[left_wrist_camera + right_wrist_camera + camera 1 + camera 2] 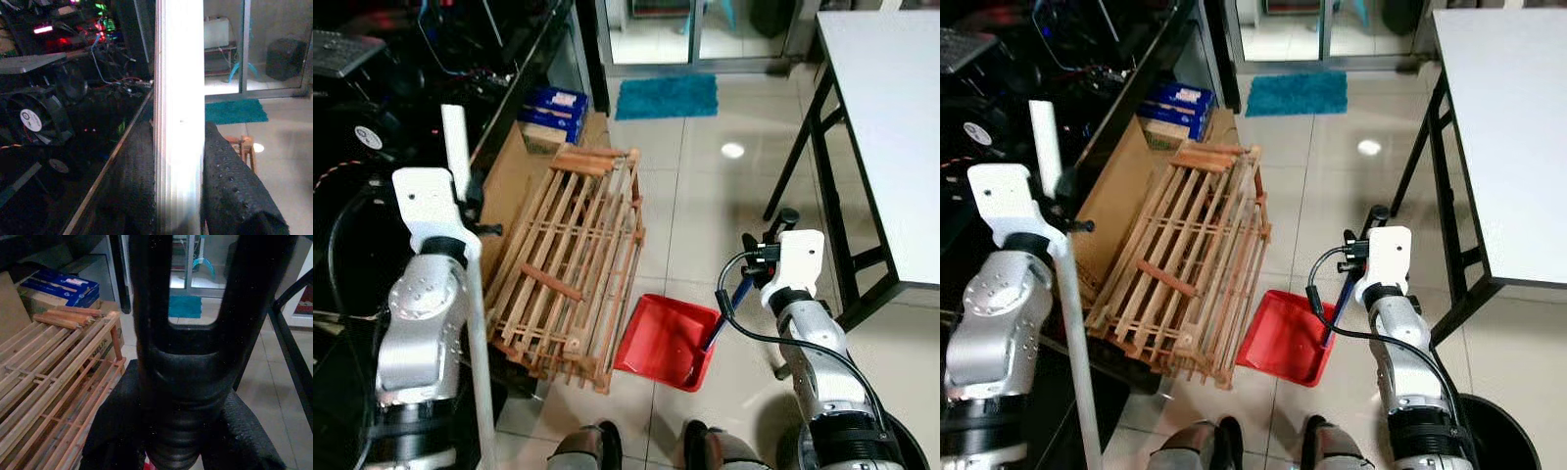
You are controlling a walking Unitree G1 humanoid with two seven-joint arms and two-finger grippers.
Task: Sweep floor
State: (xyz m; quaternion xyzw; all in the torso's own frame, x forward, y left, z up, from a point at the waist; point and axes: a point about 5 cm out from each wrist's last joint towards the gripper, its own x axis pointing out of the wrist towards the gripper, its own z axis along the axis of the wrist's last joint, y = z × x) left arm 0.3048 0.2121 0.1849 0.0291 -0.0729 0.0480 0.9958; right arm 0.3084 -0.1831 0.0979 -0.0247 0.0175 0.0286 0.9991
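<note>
Your left gripper [178,196] is clamped on a white broom pole [470,294]. In the left wrist view, the 2 black fingers [234,196] press against either side of the pole, which is pale, ribbed lengthwise and stands close to upright. In the head views the pole runs from above the left wrist down past the left arm toward the lower edge of the frame; its lower end is out of view.

Your right gripper [181,450] is closed around the black handle [183,357] of the red dustpan [661,338]. The handle is forked at the top — 2 black prongs join into a ribbed black grip, and the padded fingers [244,435] pinch that grip from both sides. A blue section of the handle [729,308] slopes down from the gripper to the pan.

The dustpan is a shallow red tray with raised walls. It rests on the glossy tiled floor [705,176], in front of the robot's feet and just beside the lower corner of a wooden slatted rack [573,264]. The rack lies tilted against a cardboard panel [514,191].

Beyond the rack — 1 blue box [553,110] on a carton, and a teal mat [666,95] at the glass door. A white counter [891,117] on black legs stands to your right.
</note>
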